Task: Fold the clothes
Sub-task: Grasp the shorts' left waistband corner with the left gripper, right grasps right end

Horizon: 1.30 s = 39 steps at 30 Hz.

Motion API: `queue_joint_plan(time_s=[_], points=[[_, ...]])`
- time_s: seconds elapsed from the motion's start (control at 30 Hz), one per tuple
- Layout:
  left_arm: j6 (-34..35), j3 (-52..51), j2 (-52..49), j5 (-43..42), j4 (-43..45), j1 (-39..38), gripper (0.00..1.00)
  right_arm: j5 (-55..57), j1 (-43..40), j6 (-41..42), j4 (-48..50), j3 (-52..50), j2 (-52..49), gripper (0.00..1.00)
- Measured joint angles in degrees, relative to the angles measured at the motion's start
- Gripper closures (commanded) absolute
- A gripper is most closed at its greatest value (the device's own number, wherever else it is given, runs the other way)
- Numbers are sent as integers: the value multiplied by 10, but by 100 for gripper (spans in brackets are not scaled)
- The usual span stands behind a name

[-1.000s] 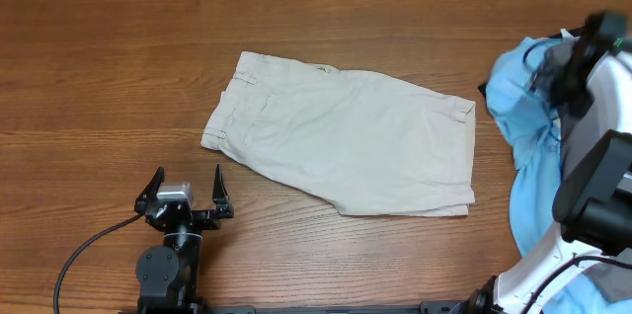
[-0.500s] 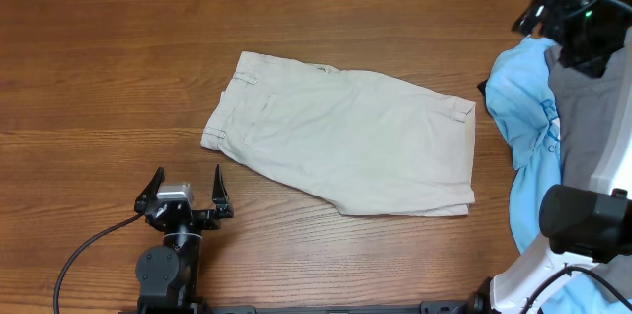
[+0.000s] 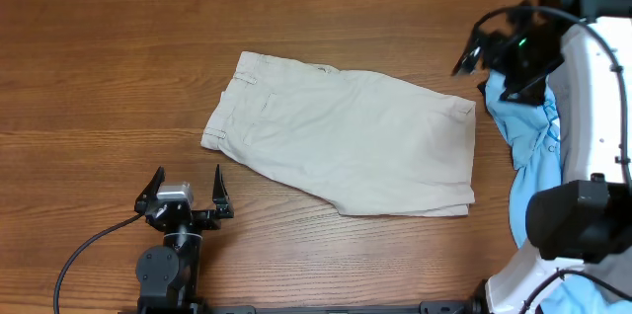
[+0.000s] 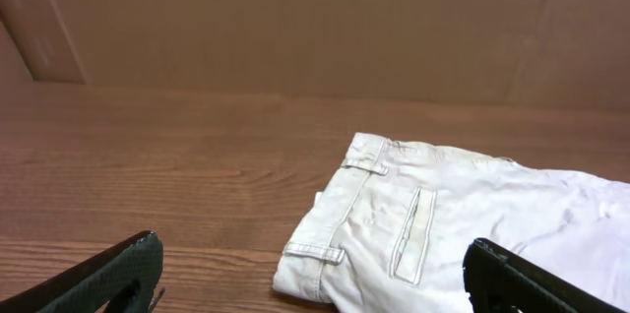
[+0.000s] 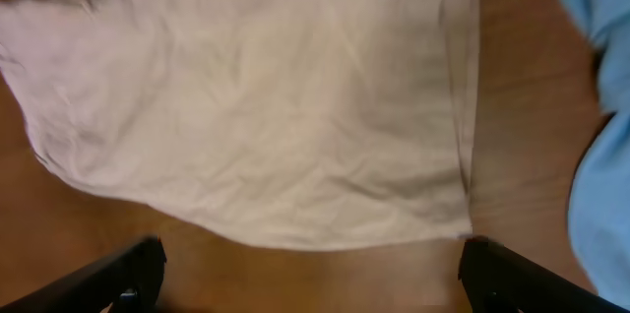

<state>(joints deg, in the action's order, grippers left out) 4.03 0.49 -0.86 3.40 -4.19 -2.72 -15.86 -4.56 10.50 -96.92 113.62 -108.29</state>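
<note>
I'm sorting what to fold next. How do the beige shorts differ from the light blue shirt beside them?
The shorts are beige and lie flat mid-table; the shirt is light blue and sits bunched in a heap at the right edge. The shorts show whole; the shirt is partly hidden by the robot's right arm. Both rest on the wooden table.

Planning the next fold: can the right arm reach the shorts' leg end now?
Probably yes: its open fingers hover by the shorts at the leg end, nothing between; the blue T-shirt lies alongside.
</note>
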Motion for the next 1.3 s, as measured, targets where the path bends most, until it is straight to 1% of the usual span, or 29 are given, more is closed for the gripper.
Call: queue_joint_plan(time_s=[0.1, 0.17, 0.27, 0.3, 0.37, 0.4, 0.43, 0.47, 0.6, 0.67, 0.73, 0.8, 0.9, 0.97, 1.0, 1.13, 1.3], points=[[0, 0, 0, -30, 1, 0, 0, -1, 12, 0, -1, -81, 51, 7], [3, 0, 0, -70, 0, 0, 0, 1, 12, -1, -2, -136, 94, 18], [31, 13, 0, -114, -23, 0, 0, 3, 12, -2, 3, -209, 149, 43], [39, 22, 0, -123, -39, 0, 0, 4, 12, -2, 5, -228, 161, 52], [55, 54, -2, -139, -82, 0, 0, 5, 12, 2, 17, -274, 185, 75], [61, 72, -5, -144, -92, 0, 0, 5, 12, 2, 22, -293, 193, 89], [65, 96, -11, -148, -106, 0, 0, 7, 12, 6, 29, -316, 202, 96], [66, 109, -15, -149, -113, 0, 0, 7, 12, 9, 39, -338, 210, 96], [70, 267, -111, -162, -205, 0, 0, 8, 12, 25, 99, -420, 230, 96], [65, 367, -214, -179, -285, 0, 0, 8, 12, 40, 143, -471, 232, 96], [59, 446, -320, -198, -379, 0, 0, 8, 12, 58, 188, -516, 232, 96], [53, 522, -432, -211, -450, -1, 0, 8, 12, 74, 222, -557, 232, 96], [48, 624, -579, -219, -509, -1, 0, 8, 12, 96, 259, -607, 231, 96], [48, 677, -648, -223, -537, -1, 0, 8, 12, 108, 284, -629, 231, 96], [48, 717, -700, -226, -545, -1, 0, 9, 12, 121, 306, -647, 231, 96], [48, 751, -765, -230, -541, -1, 0, 13, 12, 148, 362, -685, 231, 96], [48, 753, -837, -232, -539, -1, 0, 36, 12, 173, 402, -702, 231, 96]])
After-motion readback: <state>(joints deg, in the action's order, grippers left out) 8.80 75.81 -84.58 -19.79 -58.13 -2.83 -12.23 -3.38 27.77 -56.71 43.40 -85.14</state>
